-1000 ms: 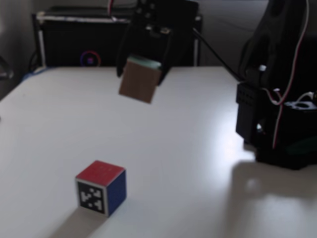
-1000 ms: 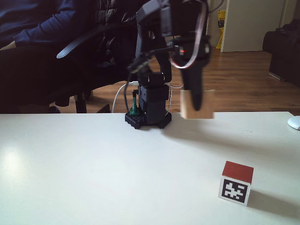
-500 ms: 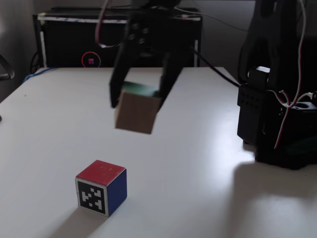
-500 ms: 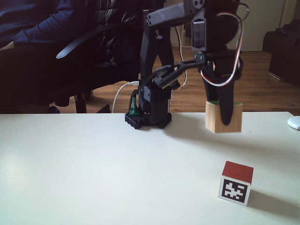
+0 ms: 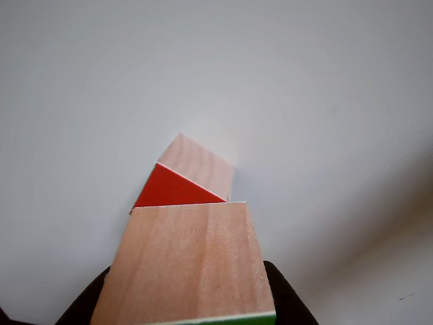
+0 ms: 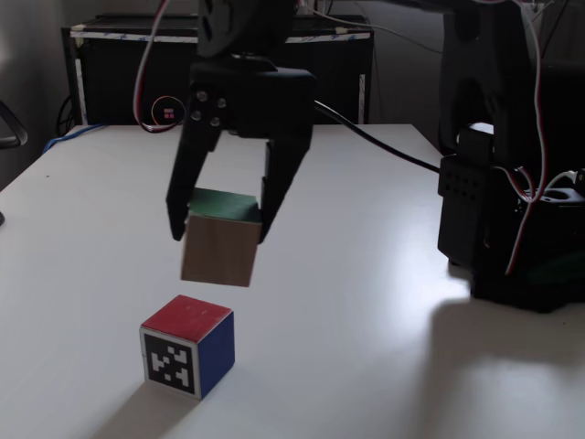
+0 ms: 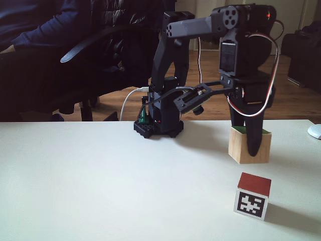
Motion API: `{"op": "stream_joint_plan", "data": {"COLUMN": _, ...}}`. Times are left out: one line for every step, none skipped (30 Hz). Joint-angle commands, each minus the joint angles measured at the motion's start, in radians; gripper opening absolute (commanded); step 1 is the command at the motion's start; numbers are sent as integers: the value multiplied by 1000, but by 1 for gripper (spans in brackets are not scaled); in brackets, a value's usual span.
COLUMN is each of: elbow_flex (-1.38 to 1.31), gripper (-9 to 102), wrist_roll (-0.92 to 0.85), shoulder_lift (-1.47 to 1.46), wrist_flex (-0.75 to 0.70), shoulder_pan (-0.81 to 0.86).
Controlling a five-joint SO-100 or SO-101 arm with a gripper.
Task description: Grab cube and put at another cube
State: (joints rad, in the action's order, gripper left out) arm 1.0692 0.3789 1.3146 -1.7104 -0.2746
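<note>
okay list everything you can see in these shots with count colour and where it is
Green cube: one, light wood with a green top face, held in the air above the table, near the red cube.
Red cube: one, red top, blue side, a black-and-white marker face, on the table at front.
Table: one, white, under everything.
Black case: one, beyond the table's far edge in a fixed view.
Chair: one, dark, behind the table in a fixed view.
White object: one, at the table's right edge in a fixed view; cannot tell what.
Person: one, dark blue sleeve, seated at upper left.
Arm: one, black, base on the table.
Gripper: one, black, shut on the green cube.
</note>
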Motion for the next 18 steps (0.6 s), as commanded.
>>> {"op": "stream_joint_plan", "data": {"elbow_flex": -80, "gripper": 15, "wrist_roll": 3, "shoulder_lift": -2, "wrist_flex": -2, "shoulder_pan": -2}}
{"op": "stream_joint_plan", "data": {"elbow_flex": -89, "gripper": 15, "wrist_roll": 3, "shoulder_lift": -6, "wrist_flex": -2, "shoulder_pan": -3}}
{"op": "stream_joint_plan", "data": {"elbow_flex": -100, "gripper": 15, "wrist_roll": 5, "shoulder_lift": -14, "wrist_flex": -3, "shoulder_pan": -6}}
{"op": "stream_joint_plan", "data": {"elbow_flex": -114, "gripper": 15, "wrist_roll": 6, "shoulder_lift": -25, "wrist_flex": -9, "shoulder_pan": -8}}
{"op": "stream_joint_plan", "data": {"elbow_flex": -129, "gripper": 15, "wrist_roll": 9, "shoulder_lift": -38, "wrist_flex": -15, "shoulder_pan": -11}}
{"op": "stream_joint_plan", "data": {"elbow_flex": -141, "gripper": 15, "wrist_roll": 12, "shoulder_lift": -52, "wrist_flex": -21, "shoulder_pan": -14}}
{"op": "stream_joint_plan", "data": {"elbow_flex": -152, "gripper": 15, "wrist_roll": 15, "shoulder_lift": -64, "wrist_flex": -23, "shoulder_pan": -15}}
{"op": "stream_joint_plan", "data": {"elbow_flex": -158, "gripper": 15, "wrist_roll": 18, "shoulder_lift": -75, "wrist_flex": -25, "shoulder_pan": -15}}
{"op": "stream_joint_plan", "data": {"elbow_flex": -166, "gripper": 15, "wrist_roll": 21, "shoulder_lift": -86, "wrist_flex": -25, "shoulder_pan": -17}}
{"op": "stream_joint_plan", "data": {"elbow_flex": -173, "gripper": 15, "wrist_roll": 25, "shoulder_lift": -97, "wrist_flex": -25, "shoulder_pan": -18}}
{"op": "stream_joint_plan", "data": {"elbow_flex": -181, "gripper": 15, "wrist_roll": 26, "shoulder_lift": -107, "wrist_flex": -25, "shoulder_pan": -18}}
{"op": "stream_joint_plan", "data": {"elbow_flex": -187, "gripper": 15, "wrist_roll": 28, "shoulder_lift": -117, "wrist_flex": -25, "shoulder_pan": -20}}
{"op": "stream_joint_plan", "data": {"elbow_flex": -195, "gripper": 15, "wrist_roll": 28, "shoulder_lift": -127, "wrist_flex": -25, "shoulder_pan": -20}}
{"op": "stream_joint_plan", "data": {"elbow_flex": -202, "gripper": 15, "wrist_roll": 29, "shoulder_lift": -137, "wrist_flex": -25, "shoulder_pan": -21}}
{"op": "stream_joint_plan", "data": {"elbow_flex": -210, "gripper": 15, "wrist_roll": 31, "shoulder_lift": -146, "wrist_flex": -25, "shoulder_pan": -21}}
{"op": "stream_joint_plan", "data": {"elbow_flex": -218, "gripper": 15, "wrist_roll": 31, "shoulder_lift": -156, "wrist_flex": -25, "shoulder_pan": -21}}
{"op": "stream_joint_plan", "data": {"elbow_flex": -224, "gripper": 15, "wrist_roll": 31, "shoulder_lift": -164, "wrist_flex": -25, "shoulder_pan": -23}}
{"op": "stream_joint_plan", "data": {"elbow_flex": -232, "gripper": 15, "wrist_roll": 34, "shoulder_lift": -170, "wrist_flex": -25, "shoulder_pan": -23}}
